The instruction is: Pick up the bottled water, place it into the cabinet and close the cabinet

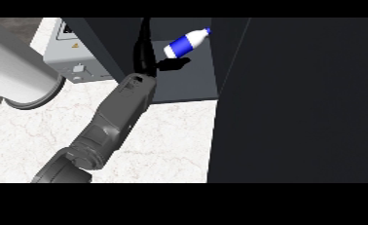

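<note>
The bottled water (187,43), white with a blue label and blue cap, is tilted with its cap toward the upper right inside the open dark cabinet (183,86). My left hand (149,59) reaches into the cabinet from the lower left. Its thumb curls under the bottle's lower end and its fingers run up the bottle's left side, but it is open, not shut on the bottle. The bottle lies on the cabinet's grey floor. My right hand does not show. The cabinet's dark door (287,102) stands open and fills the right side of the view.
A grey boxy appliance (78,53) stands on the white marble counter (169,141) just left of the cabinet. A large pale grey cylinder (22,75) fills the left edge. The open door hides everything at the right.
</note>
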Controlling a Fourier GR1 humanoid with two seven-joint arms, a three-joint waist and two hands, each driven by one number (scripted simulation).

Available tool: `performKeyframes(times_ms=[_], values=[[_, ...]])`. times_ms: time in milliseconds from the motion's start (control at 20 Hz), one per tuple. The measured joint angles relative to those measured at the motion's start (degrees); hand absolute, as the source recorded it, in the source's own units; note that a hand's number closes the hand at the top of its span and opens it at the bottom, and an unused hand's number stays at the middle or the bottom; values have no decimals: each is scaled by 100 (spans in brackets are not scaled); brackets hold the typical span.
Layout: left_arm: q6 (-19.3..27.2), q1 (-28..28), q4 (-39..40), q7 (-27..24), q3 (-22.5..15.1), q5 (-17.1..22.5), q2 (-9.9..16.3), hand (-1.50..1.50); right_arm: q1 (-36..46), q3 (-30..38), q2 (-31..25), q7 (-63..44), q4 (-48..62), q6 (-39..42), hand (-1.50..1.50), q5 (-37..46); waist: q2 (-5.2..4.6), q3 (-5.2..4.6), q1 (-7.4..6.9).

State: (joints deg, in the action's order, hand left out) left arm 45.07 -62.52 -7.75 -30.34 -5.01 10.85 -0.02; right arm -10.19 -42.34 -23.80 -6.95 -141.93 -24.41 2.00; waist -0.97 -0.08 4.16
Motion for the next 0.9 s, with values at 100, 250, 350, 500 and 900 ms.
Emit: performKeyframes(times_ms=[100,250,350,500,900], values=[[-283,110,-189,-299,119,109,1,150,9,15,16,14,26,6,-150,-22,-6,-2,-23],[-787,263,-479,-693,284,334,14,150,11,-10,-29,-39,-9,10,-150,-29,11,-7,-32],[-1103,313,-639,-893,362,472,9,150,3,-18,-56,-69,-22,-16,-150,-25,27,-8,-54],[-1551,331,-756,-1069,368,642,-6,150,42,-27,-72,-136,-29,-40,-150,-17,33,-11,-80],[-2685,665,-1435,-1012,-183,1260,-10,150,19,-4,-102,-212,-42,-181,-150,4,76,-11,-184]])
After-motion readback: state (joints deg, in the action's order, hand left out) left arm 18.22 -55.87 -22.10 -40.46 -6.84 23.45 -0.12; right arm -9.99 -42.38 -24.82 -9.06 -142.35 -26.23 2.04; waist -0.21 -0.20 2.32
